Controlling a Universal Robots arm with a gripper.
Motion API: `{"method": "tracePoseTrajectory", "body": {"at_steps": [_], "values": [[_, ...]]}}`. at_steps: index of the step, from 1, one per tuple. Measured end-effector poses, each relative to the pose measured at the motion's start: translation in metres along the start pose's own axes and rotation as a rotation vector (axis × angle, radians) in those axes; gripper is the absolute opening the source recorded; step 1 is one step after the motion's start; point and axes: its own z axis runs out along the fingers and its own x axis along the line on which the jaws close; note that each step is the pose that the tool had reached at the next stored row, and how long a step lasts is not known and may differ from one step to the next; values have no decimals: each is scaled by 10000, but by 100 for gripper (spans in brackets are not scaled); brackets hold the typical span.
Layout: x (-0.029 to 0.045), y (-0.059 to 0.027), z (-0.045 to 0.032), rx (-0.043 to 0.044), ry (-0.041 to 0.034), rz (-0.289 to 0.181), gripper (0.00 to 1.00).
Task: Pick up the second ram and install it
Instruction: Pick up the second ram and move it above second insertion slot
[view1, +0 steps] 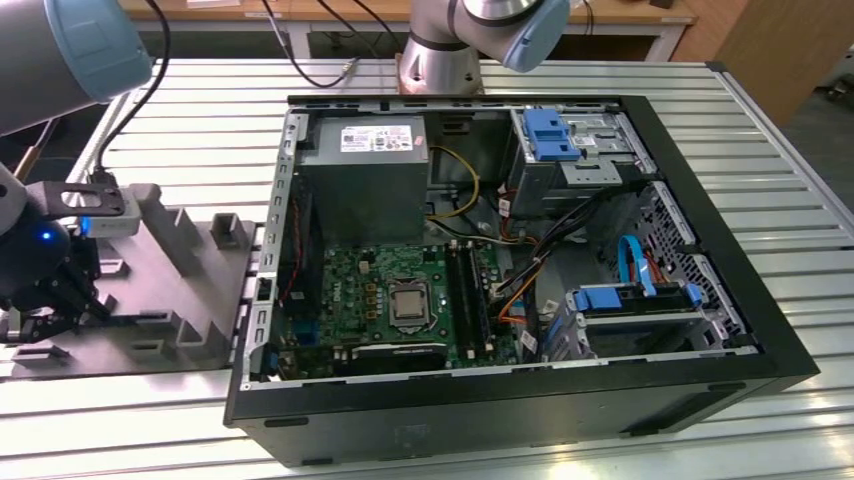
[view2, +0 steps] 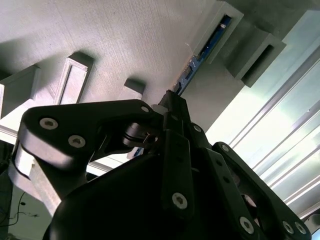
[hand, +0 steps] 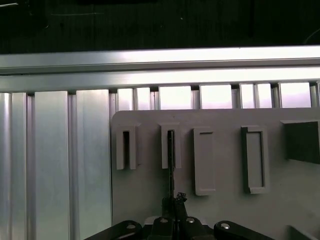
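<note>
Gripper (hand: 172, 202) sat low over the grey moulded tray (hand: 145, 190), at the exterior view's left. As far as both wrist views showed, its jaws were drawn together on the near end of the second ram (hand: 171, 160). The stick stood on edge in a narrow tray slot.

Judged light, stiff, thin and fragile, so the hold belonged on the flat faces, away from the contacts. The slot walls hugged the board, and any tilt would likely bind it.

Open room lay above the tray. The open computer case (view1: 534, 400) stood just beside it on the slatted surface (view1: 801, 420), its black memory slots (view1: 467, 290) crowded by cables.
</note>
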Motion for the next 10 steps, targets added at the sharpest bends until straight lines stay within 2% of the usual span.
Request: {"method": "tracePoseTrajectory", "body": {"at_steps": [3, 7, 10], "values": [[0, 0, 0, -2, 2, -45, 12], [0, -1, 0, -17, 22, -542, 12], [0, 0, 0, -20, 26, -631, 12]]}}
